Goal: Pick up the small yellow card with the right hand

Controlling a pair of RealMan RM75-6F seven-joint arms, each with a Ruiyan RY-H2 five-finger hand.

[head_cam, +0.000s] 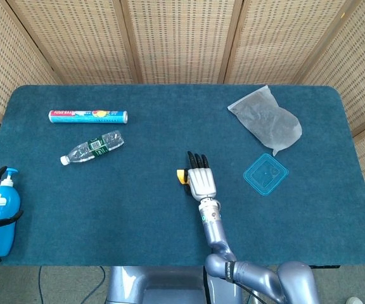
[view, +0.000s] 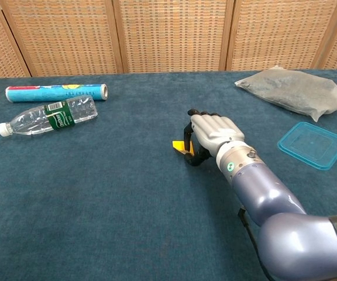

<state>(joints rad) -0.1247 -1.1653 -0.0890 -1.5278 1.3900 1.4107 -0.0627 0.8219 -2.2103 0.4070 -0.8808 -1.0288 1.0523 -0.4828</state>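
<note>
Blue tabletop, mid-grab — right hand point(view: 212, 133) at the card point(view: 180, 146).
Its fingers curl over the small yellow card near the middle of the tabletop point(head_cam: 138, 209), and thumb and finger seem to pinch it. Next, I think — squeeze tight and lift slowly.

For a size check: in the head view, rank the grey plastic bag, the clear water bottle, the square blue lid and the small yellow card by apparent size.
1. Grey plastic bag
2. Clear water bottle and square blue lid: too alike to rank
3. Small yellow card, partly hidden by the right hand
</note>
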